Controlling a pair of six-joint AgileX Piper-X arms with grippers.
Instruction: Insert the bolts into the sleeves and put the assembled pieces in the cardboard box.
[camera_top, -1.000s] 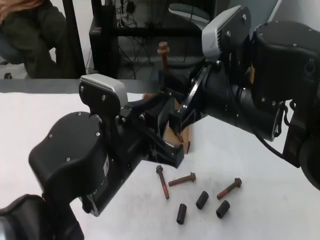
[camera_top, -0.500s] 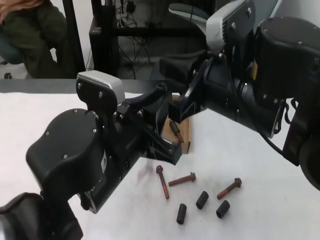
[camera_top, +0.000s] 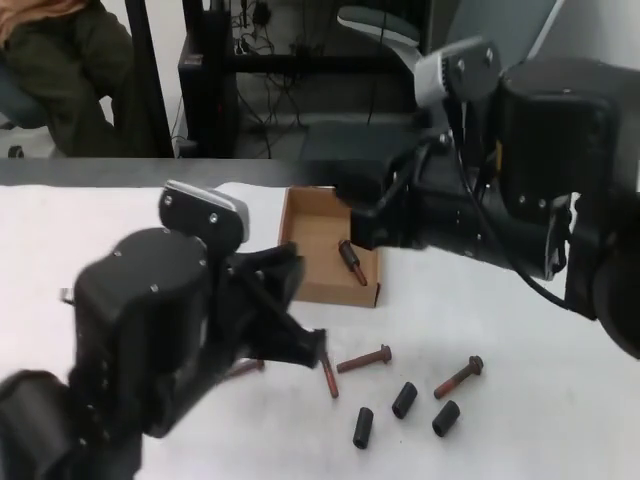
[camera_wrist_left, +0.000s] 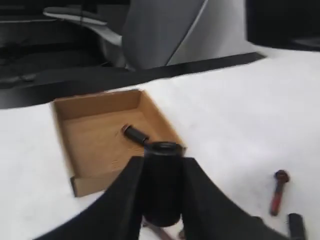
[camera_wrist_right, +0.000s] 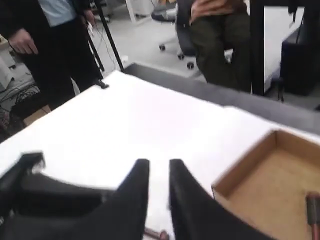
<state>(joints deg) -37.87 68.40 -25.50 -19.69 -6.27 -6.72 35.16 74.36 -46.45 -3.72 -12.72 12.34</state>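
My left gripper (camera_wrist_left: 162, 172) is shut on a black sleeve (camera_wrist_left: 162, 200) held upright, low over the table on the near side of the cardboard box (camera_wrist_left: 82, 107). In the high view that gripper (camera_top: 305, 350) sits beside loose bolts (camera_top: 363, 358). One assembled piece (camera_top: 350, 262) lies in the box (camera_top: 310, 215); the left wrist view shows the piece (camera_wrist_left: 135, 134) too. My right gripper (camera_wrist_right: 158, 167) hovers near the box's far edge (camera_wrist_right: 250, 165), its fingers a narrow gap apart with nothing between them. In the high view it (camera_top: 352, 190) sits above the box's far right corner.
Three black sleeves (camera_top: 404, 399) and several rusty bolts, one at the right (camera_top: 458, 377), lie on the white table in front of the box. Another reddish bolt (camera_top: 245, 367) peeks out under the left arm. People sit and stand beyond the table's far edge (camera_wrist_right: 210, 95).
The left arm has dropped back and down toward the near left, uncovering the box. The right arm drew slightly right. The upright bolt seen by the right gripper one second ago is gone.
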